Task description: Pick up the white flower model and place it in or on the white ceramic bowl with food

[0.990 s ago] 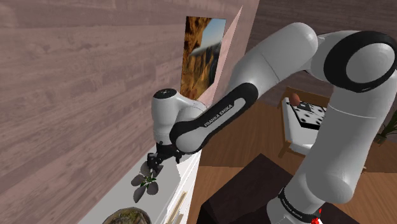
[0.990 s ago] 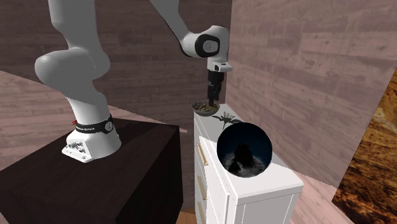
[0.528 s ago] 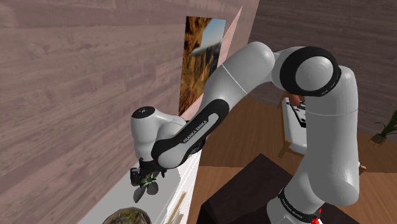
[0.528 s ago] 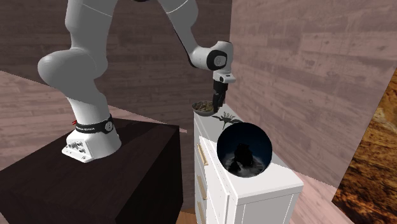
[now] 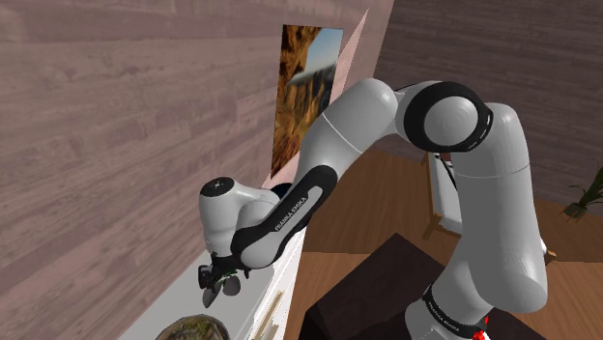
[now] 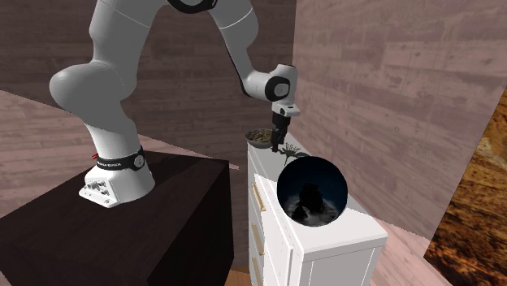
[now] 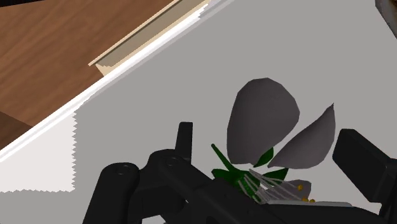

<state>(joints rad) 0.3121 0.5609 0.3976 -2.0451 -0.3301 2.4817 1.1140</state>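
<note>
The flower model (image 7: pixel 264 116) has dark grey petals, green leaves and pale stamens, and it lies on the white dresser top (image 7: pixel 159 95). My gripper (image 7: pixel 273 151) is down over it, open, with one black finger on each side of the flower and neither touching it. In the shoulder view the gripper (image 5: pixel 220 281) hides most of the flower (image 5: pixel 210 296). The bowl with brownish food (image 5: pixel 193 328) stands just beyond the flower, at the dresser's end toward the stand. In the second exterior view the gripper (image 6: pixel 283 141) hangs between the bowl (image 6: pixel 260 136) and the flower (image 6: pixel 290 151).
A large dark globe (image 6: pixel 313 191) stands on the dresser's (image 6: pixel 341 234) other end. A wood-plank wall (image 5: pixel 97 145) runs close behind the dresser. The black stand (image 6: pixel 122 236) sits beside it. The dresser's front edge (image 7: pixel 146 48) drops to the wooden floor.
The arm has folded down and the gripper has sunk from above the dresser onto the flower. Flower, bowl and globe have not moved.
</note>
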